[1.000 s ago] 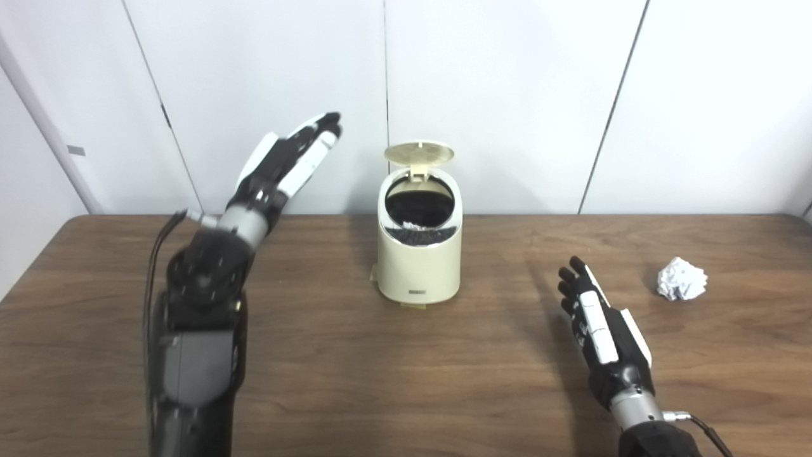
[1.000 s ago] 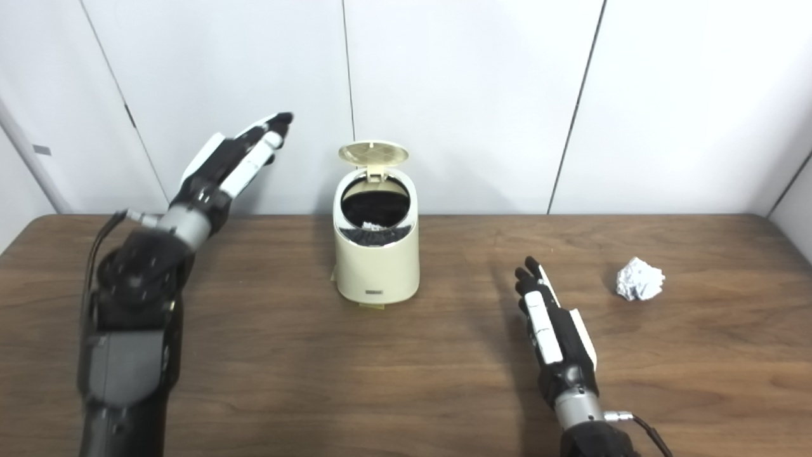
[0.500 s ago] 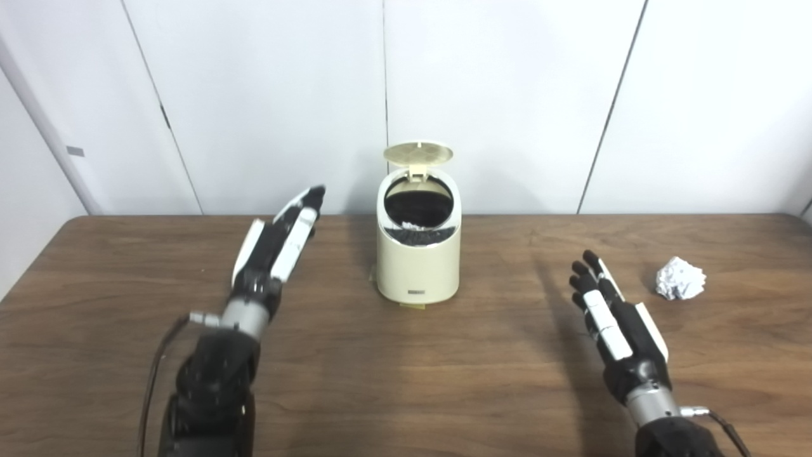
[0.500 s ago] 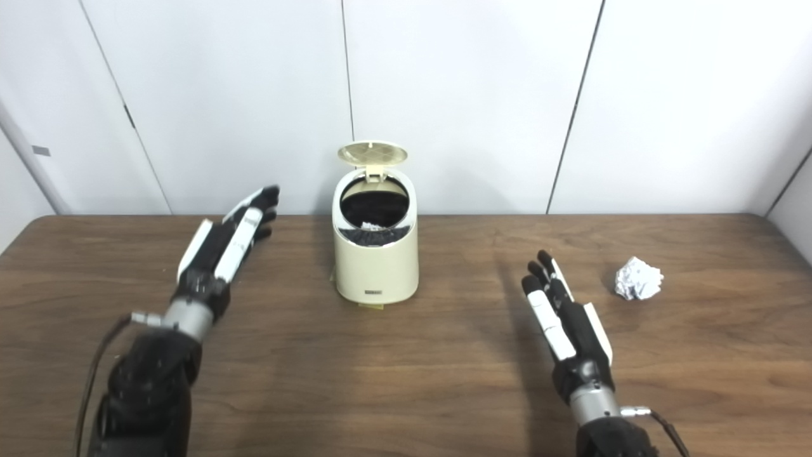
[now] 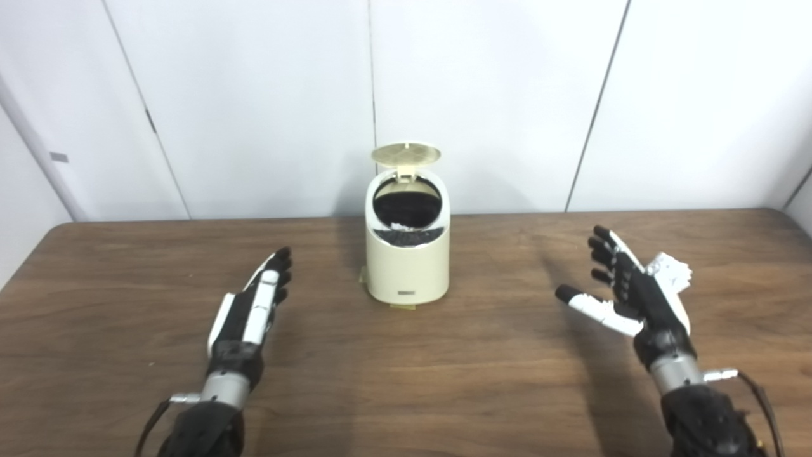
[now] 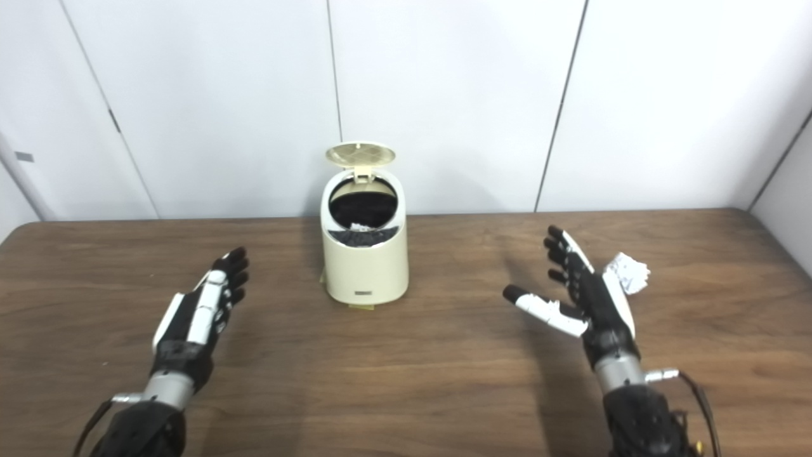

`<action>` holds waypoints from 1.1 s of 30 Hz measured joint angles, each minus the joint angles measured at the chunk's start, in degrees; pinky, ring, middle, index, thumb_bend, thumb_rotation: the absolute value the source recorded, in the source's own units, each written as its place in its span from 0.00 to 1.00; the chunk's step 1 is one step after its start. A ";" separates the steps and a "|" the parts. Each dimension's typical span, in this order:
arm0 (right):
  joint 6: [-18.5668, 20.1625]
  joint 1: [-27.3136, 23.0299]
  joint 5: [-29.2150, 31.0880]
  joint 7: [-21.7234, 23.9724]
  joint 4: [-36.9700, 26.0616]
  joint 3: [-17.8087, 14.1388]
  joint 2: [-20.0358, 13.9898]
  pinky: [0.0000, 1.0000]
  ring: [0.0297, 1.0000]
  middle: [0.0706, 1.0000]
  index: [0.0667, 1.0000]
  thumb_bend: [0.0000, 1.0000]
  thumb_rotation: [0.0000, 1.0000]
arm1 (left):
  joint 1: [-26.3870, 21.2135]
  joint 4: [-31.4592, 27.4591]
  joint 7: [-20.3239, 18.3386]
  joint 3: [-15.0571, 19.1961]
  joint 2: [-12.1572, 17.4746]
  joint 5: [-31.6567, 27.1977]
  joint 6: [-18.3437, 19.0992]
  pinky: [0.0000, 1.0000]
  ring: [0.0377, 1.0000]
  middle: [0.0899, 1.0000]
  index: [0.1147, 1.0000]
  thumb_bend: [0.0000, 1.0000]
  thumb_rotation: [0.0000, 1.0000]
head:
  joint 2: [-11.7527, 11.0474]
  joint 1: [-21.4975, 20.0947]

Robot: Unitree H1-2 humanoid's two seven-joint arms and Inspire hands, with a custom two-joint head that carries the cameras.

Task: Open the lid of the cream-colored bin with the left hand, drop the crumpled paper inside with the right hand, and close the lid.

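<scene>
A: Presently, item one: cream-colored bin (image 5: pixel 408 254), upright near the back of the table (image 5: pixel 406 381), lid (image 5: pixel 405 152) tipped up at the rear, mouth uncovered. Something pale lies inside on the dark liner; what it is cannot be told.

B: Item two: crumpled paper (image 6: pixel 627 271), on the table right of the bin and well apart from it, partly hidden behind the right hand (image 6: pixel 587 295).

A: Right hand: spread wide, thumb out toward the bin, holding nothing, just beside the paper. Whether it touches the paper cannot be told.

B: Left hand (image 5: pixel 250 311): flat, fingers extended and close together, holding nothing, low over the table left of the bin.

A: Risks, as judged. A light paper ball may skid off if the fingers close from one side only.

B: Further: a loose hold could shed it short of the mouth, and an arm brushing the raised lid might knock it shut early or shift the bin.
</scene>
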 measured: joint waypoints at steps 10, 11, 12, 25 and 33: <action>6.76 -6.64 -14.00 4.19 -3.98 3.78 -10.09 0.77 0.85 0.86 0.85 0.85 0.20 | 0.15 0.00 -0.35 0.84 3.72 -3.56 -0.73 1.00 0.99 0.98 0.99 0.48 0.86 | 0.70 -9.49; 7.41 -7.01 -15.56 4.83 -4.18 4.43 -10.69 0.77 0.85 0.86 0.84 0.86 0.18 | 0.15 0.00 -0.43 0.83 4.09 -3.92 -0.74 1.00 0.99 0.98 1.00 0.47 0.86 | 0.44 -10.88; 8.21 -7.32 -17.12 5.54 -4.18 5.22 -11.38 0.78 0.86 0.87 0.83 0.87 0.17 | 0.15 0.00 -0.51 0.80 4.43 -4.15 -0.75 1.00 0.99 0.98 1.00 0.47 0.86 | 0.44 -10.90; 13.89 -10.21 -25.58 11.49 -3.92 6.38 -15.14 0.80 0.85 0.80 0.83 0.88 0.07 | 0.13 0.05 -1.00 0.82 5.81 -7.53 -0.87 1.00 1.00 1.00 1.00 0.48 0.86 | -0.70 -16.35; 14.74 -13.13 -29.81 16.24 0.20 7.54 -18.16 0.85 0.87 0.84 0.83 0.88 0.09 | 0.15 -0.80 -1.06 0.53 6.81 -8.38 -0.61 1.00 1.00 1.00 1.00 0.47 0.86 | -0.97 -18.02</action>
